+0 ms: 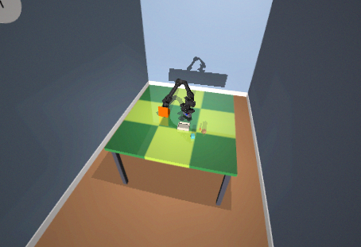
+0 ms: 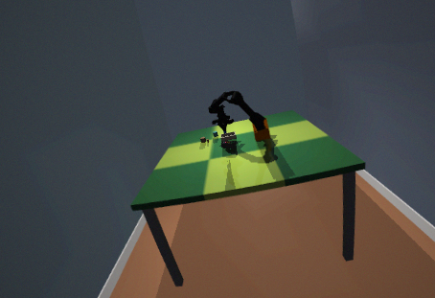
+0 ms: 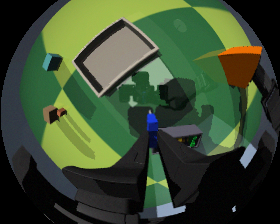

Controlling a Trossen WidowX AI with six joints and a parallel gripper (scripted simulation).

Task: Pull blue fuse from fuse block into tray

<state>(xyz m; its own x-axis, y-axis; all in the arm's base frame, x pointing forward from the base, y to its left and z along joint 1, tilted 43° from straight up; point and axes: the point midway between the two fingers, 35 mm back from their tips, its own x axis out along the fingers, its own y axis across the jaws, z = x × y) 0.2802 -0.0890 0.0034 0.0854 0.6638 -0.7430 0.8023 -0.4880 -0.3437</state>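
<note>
While no writing is legible anywhere, the gripper [image 3: 151, 136] grasps the blue fuse [image 3: 151, 122] near the tray [image 3: 116, 55].

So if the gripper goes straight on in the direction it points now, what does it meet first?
Probably the bare table. The gripper, shut on the blue fuse, points down at green surface just beside the tray. The fuse would touch first; depth is unclear.

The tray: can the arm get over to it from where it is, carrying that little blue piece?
Probably yes. The gripper is shut on the blue fuse, lifted off the fuse block. The wrist view shows only bare table between it and the tray.
</note>
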